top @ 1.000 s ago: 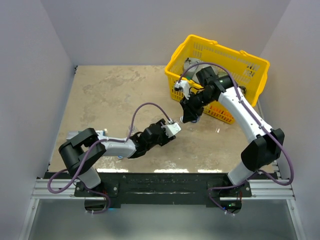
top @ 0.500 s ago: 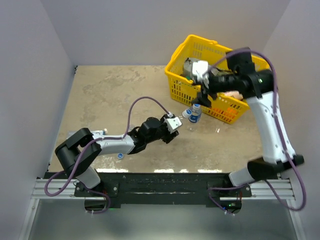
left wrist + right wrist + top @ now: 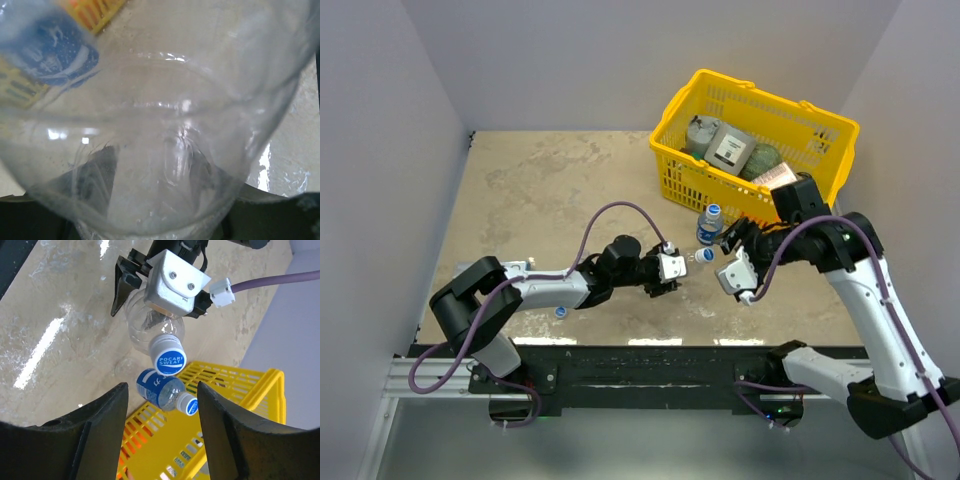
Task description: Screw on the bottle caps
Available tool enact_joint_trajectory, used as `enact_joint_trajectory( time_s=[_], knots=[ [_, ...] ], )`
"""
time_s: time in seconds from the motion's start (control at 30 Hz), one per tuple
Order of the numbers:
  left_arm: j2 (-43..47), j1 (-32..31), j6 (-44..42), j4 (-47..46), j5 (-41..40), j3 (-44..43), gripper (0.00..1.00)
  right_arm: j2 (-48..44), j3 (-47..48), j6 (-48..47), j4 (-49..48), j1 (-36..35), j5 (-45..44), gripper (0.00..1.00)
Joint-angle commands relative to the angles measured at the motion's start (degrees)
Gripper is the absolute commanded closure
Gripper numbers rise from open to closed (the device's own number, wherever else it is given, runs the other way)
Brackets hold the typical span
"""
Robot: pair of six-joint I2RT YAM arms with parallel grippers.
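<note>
My left gripper (image 3: 668, 270) is shut on an unlabelled clear bottle (image 3: 152, 325) held on its side, its blue cap (image 3: 704, 256) pointing right. That cap (image 3: 168, 357) sits on the neck and reads Pocari Sweat. The bottle fills the left wrist view (image 3: 160, 150) and the fingers show through it. A bottle with a dark blue label (image 3: 708, 229) stands just behind it, capped (image 3: 189, 405). My right gripper (image 3: 733, 262) hangs open a short way right of the held cap, facing it, fingers (image 3: 100, 425) apart with nothing between them. A loose blue cap (image 3: 561, 311) lies by the left arm.
A yellow basket (image 3: 670, 165) stands at the back right with grey cans (image 3: 700, 135) and a jar (image 3: 730, 148) inside. The labelled bottle stands close to the basket's front wall (image 3: 165, 450). Grey walls close in both sides of the table.
The right gripper stayed near the held bottle's cap but rose and shifted a little right, jaws now apart. The left gripper with its bottle shifted slightly right.
</note>
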State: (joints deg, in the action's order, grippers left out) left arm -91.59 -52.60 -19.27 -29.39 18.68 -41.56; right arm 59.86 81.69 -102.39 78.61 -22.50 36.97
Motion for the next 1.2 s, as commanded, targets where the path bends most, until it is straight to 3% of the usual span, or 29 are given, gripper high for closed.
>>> enact_joint_trajectory(
  time_s=[0.0, 0.4, 0.6, 0.7, 0.8, 0.83, 0.9, 1.0, 1.03, 1.17],
  knots=[
    [1.9, 0.3, -6.2, 0.5, 2.2, -2.0, 1.00, 2.2, 0.8, -6.3, 2.6, -1.3, 0.1, 0.40],
    [1.5, 0.3, -5.8, 0.3, 1.9, -3.2, 1.00, 3.0, -2.5, -10.1, 2.7, -5.9, -2.9, 0.47],
    [1.4, 0.3, -5.8, -0.5, 1.4, -3.2, 1.00, 5.0, -2.0, -8.3, 2.7, -6.3, -4.2, 0.55],
    [1.5, 0.3, -5.8, -0.8, 0.9, -3.0, 1.00, 6.0, -1.5, -6.9, 2.7, -6.4, -4.4, 0.63],
    [1.2, 0.3, -5.8, -1.4, 0.0, -3.2, 1.00, 6.4, -1.3, -6.1, 2.7, -6.5, -3.8, 0.77],
    [1.3, 0.2, -5.6, -1.6, -0.7, -3.3, 1.00, 6.7, -0.8, -4.2, 2.7, -6.6, -3.1, 1.00],
    [1.2, 0.3, -4.3, -2.9, -4.0, -3.5, 1.00, 8.8, 0.4, 0.2, 2.7, -6.5, -1.6, 1.00],
    [1.2, 0.0, 0.7, -5.8, -12.7, -4.1, 1.00, 15.4, 5.9, 21.2, 0.0, -6.6, 2.0, 1.00],
    [1.3, -0.3, 1.9, -6.6, -15.8, -4.2, 1.00, 17.0, 8.5, 36.1, -1.6, -6.5, 3.0, 1.00],
    [1.6, -1.2, 8.8, -9.0, -32.4, -5.5, 1.00, 22.6, 11.4, 60.6, -8.9, -4.3, 4.5, 1.00]
  ],
)
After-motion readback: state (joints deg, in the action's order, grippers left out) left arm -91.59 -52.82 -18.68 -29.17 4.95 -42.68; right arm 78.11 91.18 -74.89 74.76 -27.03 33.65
